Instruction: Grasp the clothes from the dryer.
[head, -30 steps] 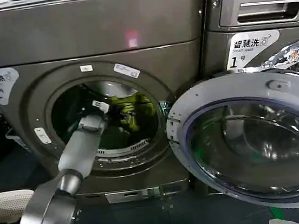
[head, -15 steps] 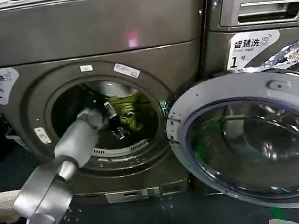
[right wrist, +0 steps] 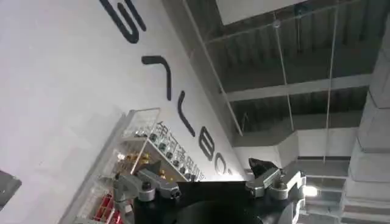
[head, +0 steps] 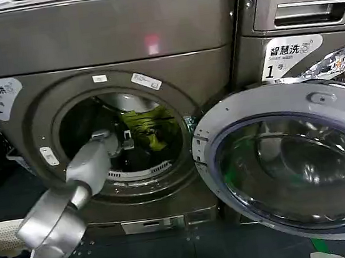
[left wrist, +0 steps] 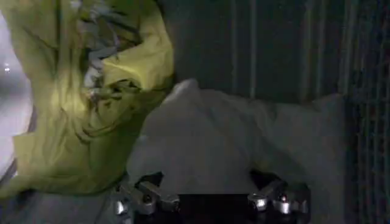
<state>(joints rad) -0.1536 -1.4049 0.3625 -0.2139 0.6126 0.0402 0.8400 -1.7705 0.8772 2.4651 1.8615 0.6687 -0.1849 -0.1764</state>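
Clothes [left wrist: 201, 140] (yellow-green + white) in dryer [head: 105, 43] drum; left gripper [left wrist: 210, 204] spread wide, just beside them.

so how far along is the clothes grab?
Done: dryer door open, left gripper inside the drum. In hand: it faces the clothes, jaws open, nothing gripped. Left: close, pull them out. Right gripper is parked, pointing at the ceiling.

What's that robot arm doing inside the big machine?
It is after the laundry. The robot's left end effector is inside the open dryer, right by the clothes, a yellow-green and pale bundle in the drum. Its wrist camera shows the fingers spread open in front of the pale fabric, gripping nothing yet. The right end effector is parked elsewhere, aimed at a ceiling.
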